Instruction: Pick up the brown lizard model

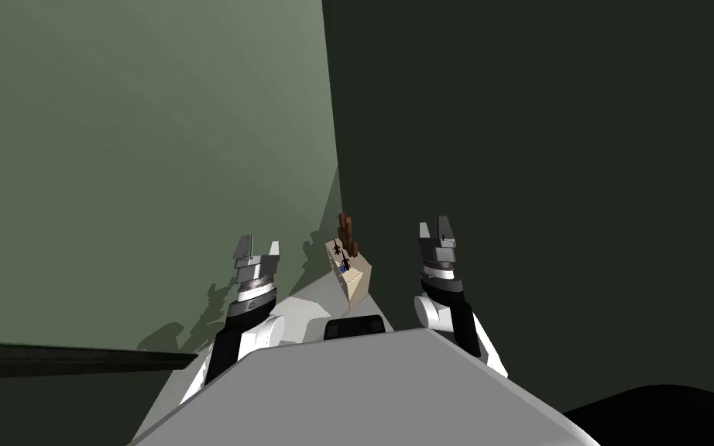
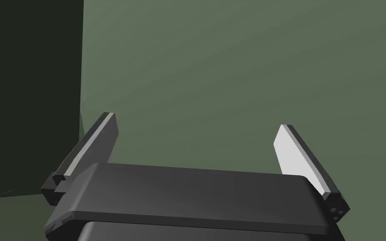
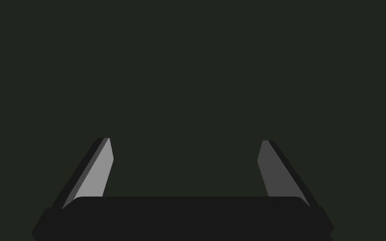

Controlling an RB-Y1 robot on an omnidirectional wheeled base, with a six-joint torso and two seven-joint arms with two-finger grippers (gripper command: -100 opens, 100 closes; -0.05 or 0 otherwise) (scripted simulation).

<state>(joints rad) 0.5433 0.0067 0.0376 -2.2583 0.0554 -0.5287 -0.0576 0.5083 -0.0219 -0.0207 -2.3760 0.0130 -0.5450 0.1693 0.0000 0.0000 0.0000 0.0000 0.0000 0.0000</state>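
Left claw [image 2: 196, 120], right claw [image 3: 186, 141] spread wide

A lit, pale sage-green wall [image 1: 139, 155] met a much darker, shaded green wall [image 1: 549, 155] in a corner, and a narrow wedge of pale grey floor [image 1: 301, 303] ran toward it. A small beige box-shaped shelf unit [image 1: 357, 288] stood there beside the dark wall. A dark horizontal strip [image 1: 69, 359] crossed the lit wall low down, and a black area [image 1: 673, 410] lay below the dark wall.
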